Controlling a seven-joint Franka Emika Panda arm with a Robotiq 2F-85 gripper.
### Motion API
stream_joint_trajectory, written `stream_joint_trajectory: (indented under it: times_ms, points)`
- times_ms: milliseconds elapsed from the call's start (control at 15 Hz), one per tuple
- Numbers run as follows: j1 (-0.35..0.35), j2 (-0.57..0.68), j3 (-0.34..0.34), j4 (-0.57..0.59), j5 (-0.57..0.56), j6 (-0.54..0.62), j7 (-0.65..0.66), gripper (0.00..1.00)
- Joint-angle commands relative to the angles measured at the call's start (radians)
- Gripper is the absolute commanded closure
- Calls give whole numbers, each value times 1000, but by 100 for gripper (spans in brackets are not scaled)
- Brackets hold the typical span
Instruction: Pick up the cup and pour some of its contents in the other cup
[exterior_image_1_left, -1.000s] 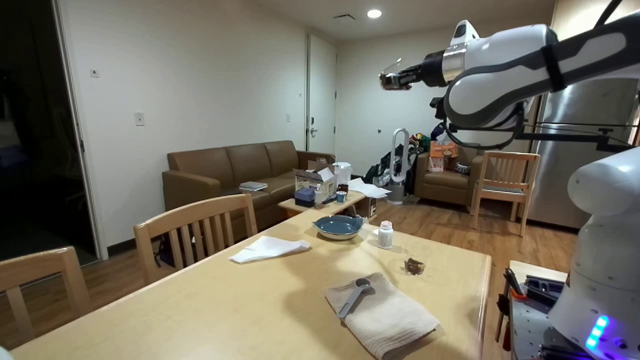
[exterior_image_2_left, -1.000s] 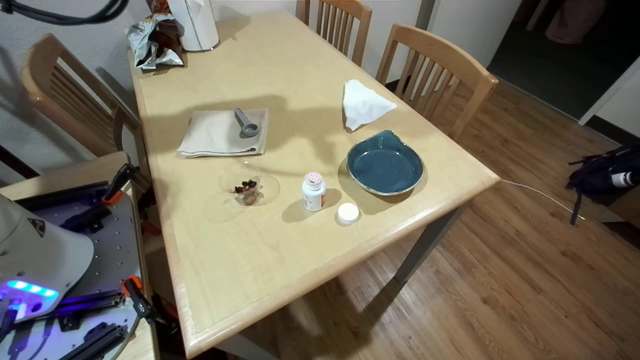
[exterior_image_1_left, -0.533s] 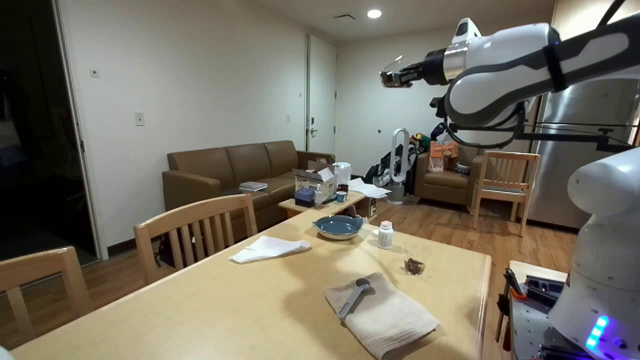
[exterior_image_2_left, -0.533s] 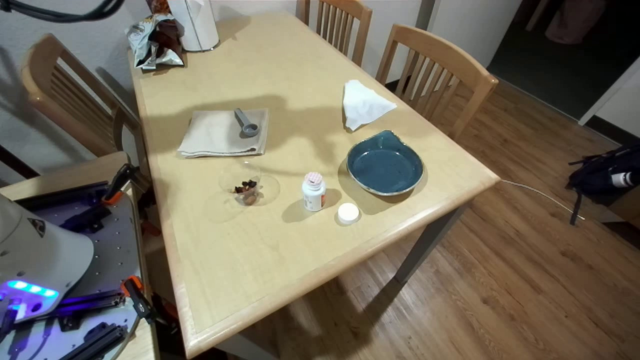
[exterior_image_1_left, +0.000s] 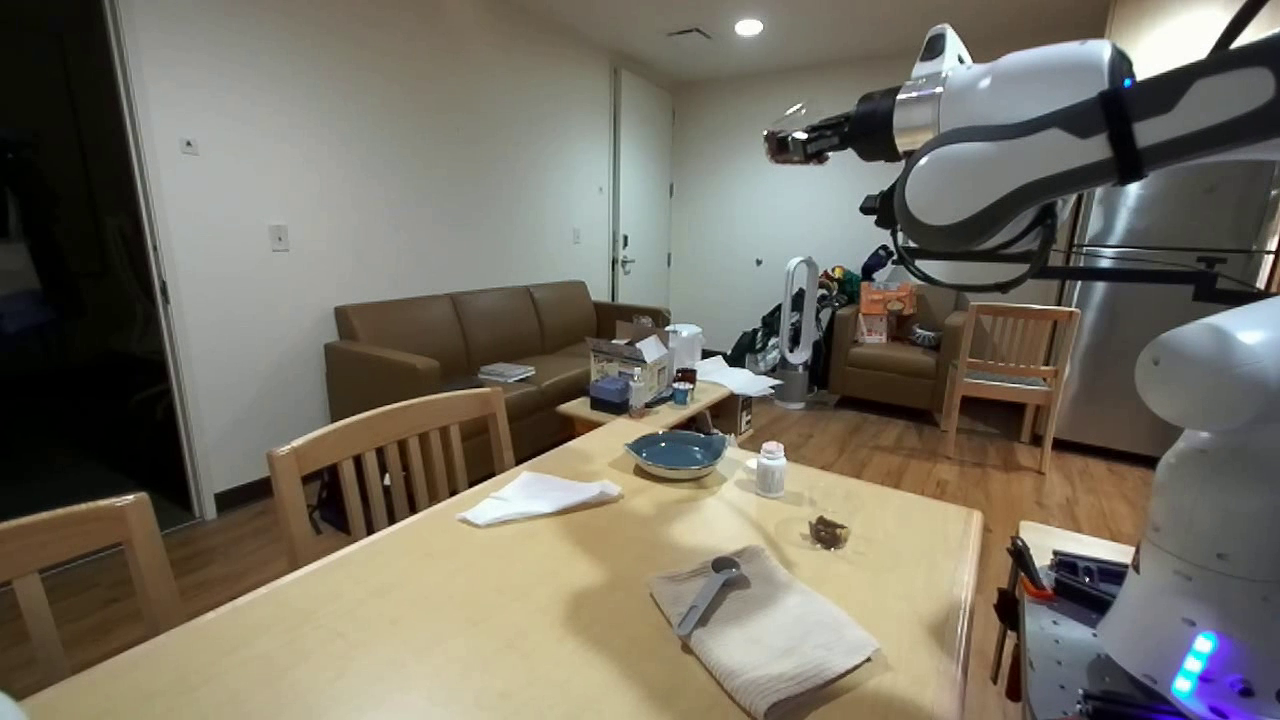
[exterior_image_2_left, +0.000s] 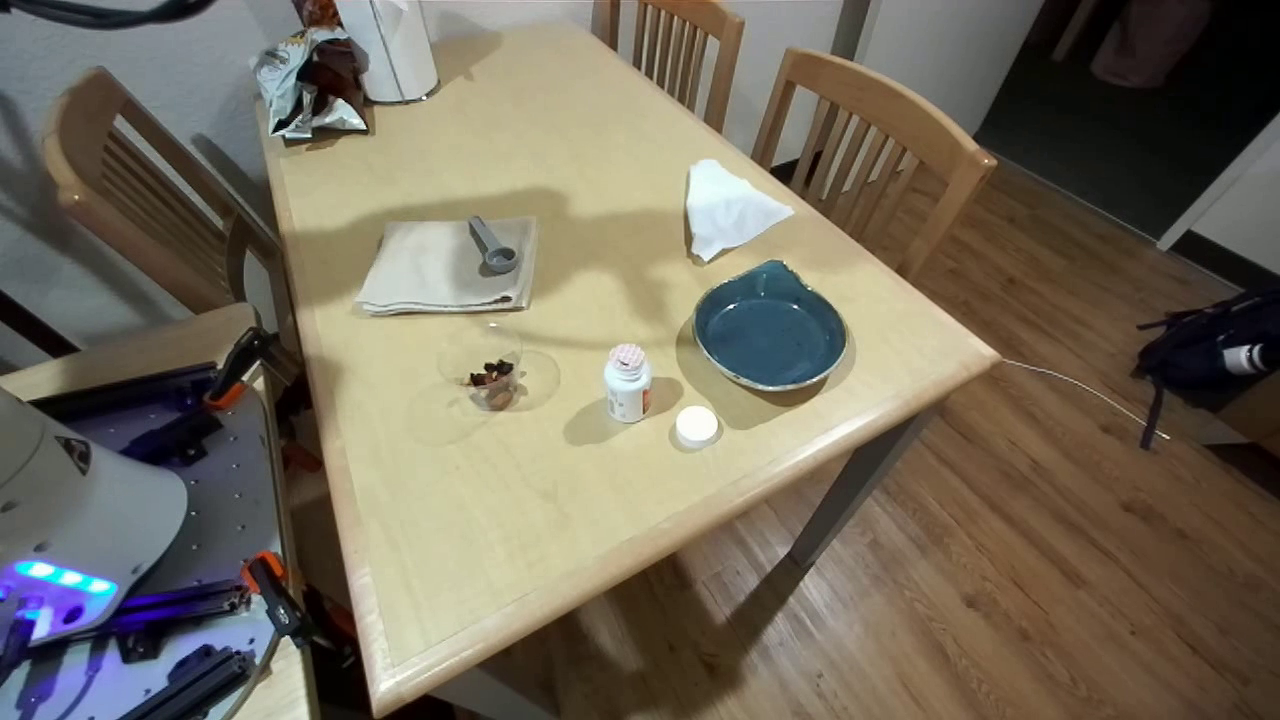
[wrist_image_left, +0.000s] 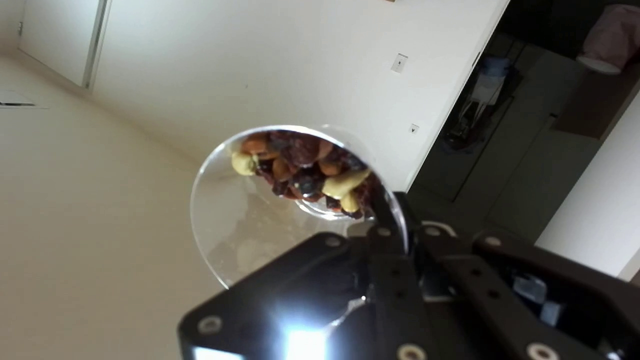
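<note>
A clear cup (wrist_image_left: 235, 220) is held high above the table, its wall pinched between the fingers of my gripper (wrist_image_left: 398, 215). Nuts and dried fruit (wrist_image_left: 305, 170) lie inside it, and its open mouth faces the wrist camera. In an exterior view this held cup (exterior_image_1_left: 788, 146) is small, so how far it tilts I cannot tell. The other cup (exterior_image_2_left: 480, 360), also clear and with a small heap of dark pieces at its bottom, stands on the table (exterior_image_2_left: 450, 560). It is well below and apart from the gripper.
Around the cup on the table are a white bottle (exterior_image_2_left: 628, 388), its white cap (exterior_image_2_left: 697, 427), a blue dish (exterior_image_2_left: 770, 340), and a folded cloth (exterior_image_2_left: 430, 265) with a grey scoop (exterior_image_2_left: 490, 245) on it. A white napkin (exterior_image_2_left: 730, 210) lies farther off. A snack bag (exterior_image_2_left: 315, 85) stands by a paper roll (exterior_image_2_left: 395, 50).
My gripper has risen slightly with the held cup, drifting a touch to the right in an exterior view. The things on the table have stayed where they were.
</note>
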Motion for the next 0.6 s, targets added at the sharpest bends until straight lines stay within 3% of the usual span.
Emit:
stream_joint_trajectory:
  times_ms: [0, 533]
  points:
    - [0, 0, 0, 0, 0, 0, 0, 95]
    - [-17, -14, 10, 0, -6, 6, -5, 95]
